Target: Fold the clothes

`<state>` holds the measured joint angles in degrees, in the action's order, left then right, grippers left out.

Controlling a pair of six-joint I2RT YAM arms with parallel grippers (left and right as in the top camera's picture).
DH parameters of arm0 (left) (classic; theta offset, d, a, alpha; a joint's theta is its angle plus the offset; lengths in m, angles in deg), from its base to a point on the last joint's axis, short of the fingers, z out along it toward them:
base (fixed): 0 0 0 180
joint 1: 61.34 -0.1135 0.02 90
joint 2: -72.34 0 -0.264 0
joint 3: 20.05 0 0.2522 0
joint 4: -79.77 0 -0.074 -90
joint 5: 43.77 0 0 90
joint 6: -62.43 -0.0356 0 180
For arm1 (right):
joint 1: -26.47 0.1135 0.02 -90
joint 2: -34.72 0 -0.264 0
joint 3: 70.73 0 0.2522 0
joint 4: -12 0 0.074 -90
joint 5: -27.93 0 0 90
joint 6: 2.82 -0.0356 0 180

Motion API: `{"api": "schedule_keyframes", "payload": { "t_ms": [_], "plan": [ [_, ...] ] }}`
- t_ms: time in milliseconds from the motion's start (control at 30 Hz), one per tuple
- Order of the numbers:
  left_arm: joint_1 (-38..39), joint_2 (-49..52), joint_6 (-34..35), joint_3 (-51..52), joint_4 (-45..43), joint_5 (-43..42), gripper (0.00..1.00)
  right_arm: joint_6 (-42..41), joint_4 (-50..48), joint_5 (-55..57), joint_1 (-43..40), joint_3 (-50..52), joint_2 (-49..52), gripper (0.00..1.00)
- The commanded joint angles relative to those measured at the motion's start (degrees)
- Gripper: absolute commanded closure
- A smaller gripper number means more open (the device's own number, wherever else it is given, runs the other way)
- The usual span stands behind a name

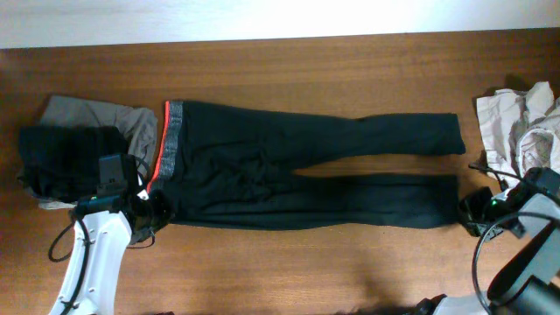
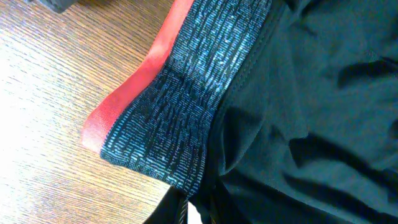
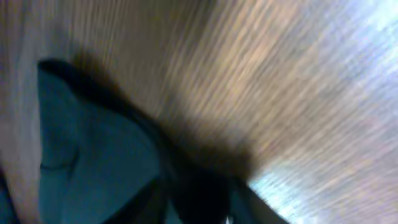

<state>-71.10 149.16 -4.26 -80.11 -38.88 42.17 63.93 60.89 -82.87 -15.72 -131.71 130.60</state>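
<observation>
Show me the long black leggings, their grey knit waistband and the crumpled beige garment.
long black leggings (image 1: 227, 184): overhead view, hip area.
grey knit waistband (image 2: 186, 93): left wrist view, middle of band.
crumpled beige garment (image 1: 503, 118): overhead view, left part.

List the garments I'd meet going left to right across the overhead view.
Folded black garment → grey waistband of the black leggings → the leggings' two legs → crumpled pale clothes.
</observation>
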Motion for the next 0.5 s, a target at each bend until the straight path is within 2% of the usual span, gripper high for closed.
{"api": "schedule_keyframes", "payload": {
  "t_ms": [0,33,133,300,467],
  "plan": [
    [0.2,-0.7,-1.1,-1.0,0.0,0.9,0.88,0.5,-0.4,0.9,0.2,3.2,5.1,0.79],
    [0.2,-0.7,-1.1,-1.0,0.0,0.9,0.89,0.5,0.1,0.9,0.2,3.2,5.0,0.87],
    [0.2,-0.7,-1.1,-1.0,0.0,0.9,0.89,0.5,1.3,0.9,0.2,3.2,4.6,0.95],
    [0.2,-0.7,-1.1,-1.0,0.1,0.9,0.89,0.5,4.4,1.1,0.2,2.5,1.2,0.96],
    [0.2,-0.8,-1.2,-3.5,2.8,0.9,0.92,2.0,14.4,2.2,0.2,-3.0,-6.0,0.96]
  ]
}}
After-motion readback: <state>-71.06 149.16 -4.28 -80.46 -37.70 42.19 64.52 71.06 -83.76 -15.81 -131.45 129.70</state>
